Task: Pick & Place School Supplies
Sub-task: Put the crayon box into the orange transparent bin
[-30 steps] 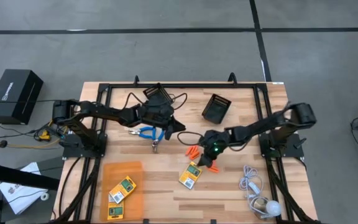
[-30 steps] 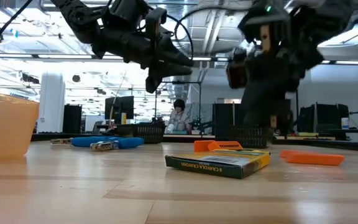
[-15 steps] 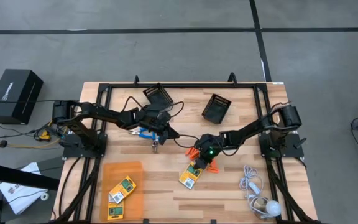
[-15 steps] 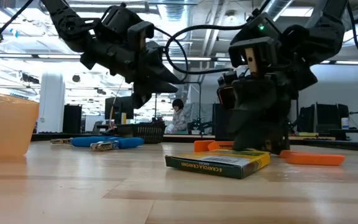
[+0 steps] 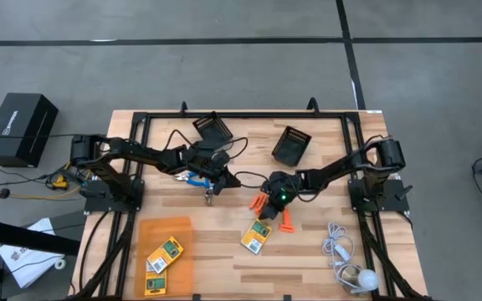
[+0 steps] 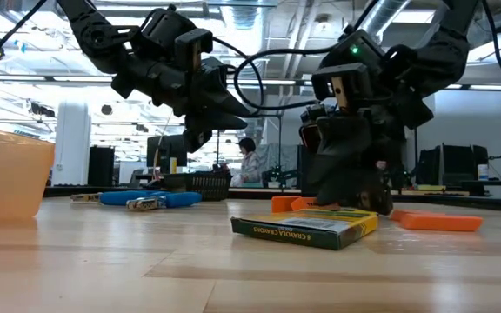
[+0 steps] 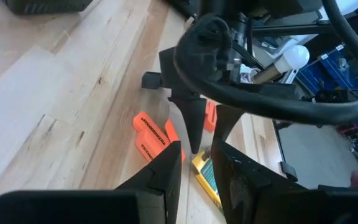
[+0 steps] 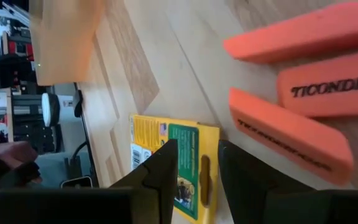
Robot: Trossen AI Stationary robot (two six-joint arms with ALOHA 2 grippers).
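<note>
A yellow-and-green crayon box (image 5: 256, 237) lies flat on the table near the middle, with orange erasers (image 5: 262, 203) lying just beyond it. My right gripper (image 5: 266, 205) is low over the erasers and the box's far end (image 8: 166, 162), open, with nothing between its fingers. My left gripper (image 5: 234, 178) hangs open above the table to the left of them, pointing toward the right arm. The blue-handled pliers (image 5: 197, 178) lie flat under the left arm.
An orange tray (image 5: 145, 226) at the near left holds two more crayon boxes. Two black mesh bins (image 5: 214, 128) (image 5: 291, 144) stand at the far side. A white cord with a bulb (image 5: 346, 259) lies near the right corner.
My right gripper has sunk toward the table and moved a little toward its left edge, ending low over the erasers and the crayon box. My left gripper dropped slightly at first, then kept still. Nothing on the table has moved.
</note>
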